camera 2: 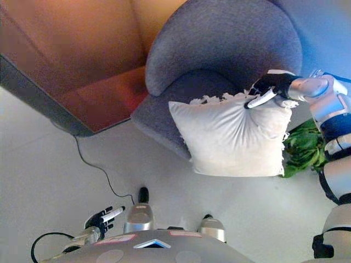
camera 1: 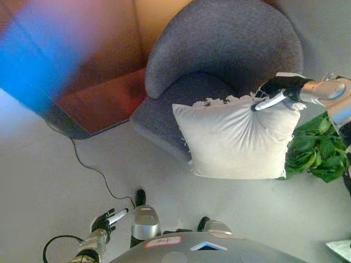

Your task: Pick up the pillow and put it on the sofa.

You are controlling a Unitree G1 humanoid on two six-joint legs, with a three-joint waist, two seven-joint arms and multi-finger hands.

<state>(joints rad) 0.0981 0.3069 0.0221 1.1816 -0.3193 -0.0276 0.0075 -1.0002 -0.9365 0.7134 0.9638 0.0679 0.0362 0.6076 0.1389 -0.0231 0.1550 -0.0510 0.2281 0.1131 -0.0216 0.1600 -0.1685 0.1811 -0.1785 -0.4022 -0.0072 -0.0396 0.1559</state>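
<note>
Pillow [camera 1: 236, 139]: white, square, fringed edge, hanging in the air by its top edge, cloth bunched and creased toward the grip point at about 1 o'clock on it. Lower part hangs in front of the sofa's front rim, over the floor; cannot tell if it touches the seat.
Right hand [camera 1: 277, 90]: comes in from 3 o'clock, dark fingers with white tips curled into the pillow's top edge, pinching the bunched cloth. Arm silver-grey, stretched out level.
Sofa [camera 2: 219, 44]: grey round tub chair with curved back, at 12 o'clock from the pillow, seat partly hidden behind the pillow top.
Plant [camera 1: 318, 148]: green leaves on the floor at 3 to 4 o'clock of the pillow, just beside its right edge, partly behind it.
Panel [camera 1: 104, 101]: reddish-brown flat board at 9 to 10 o'clock of the sofa, dark grey rim along its lower edge.
Wall [camera 2: 66, 38]: brown, behind the panel, top left.
Floor [camera 2: 49, 175]: pale grey.
Left hand [camera 2: 101, 218]: low at 7 o'clock of the view, well apart from the pillow, fingers loosely stretched, white tip showing, holding nothing.
Paper [camera 1: 341, 249]: pale corner of something flat at 5 o'clock edge, cannot tell what.
</note>
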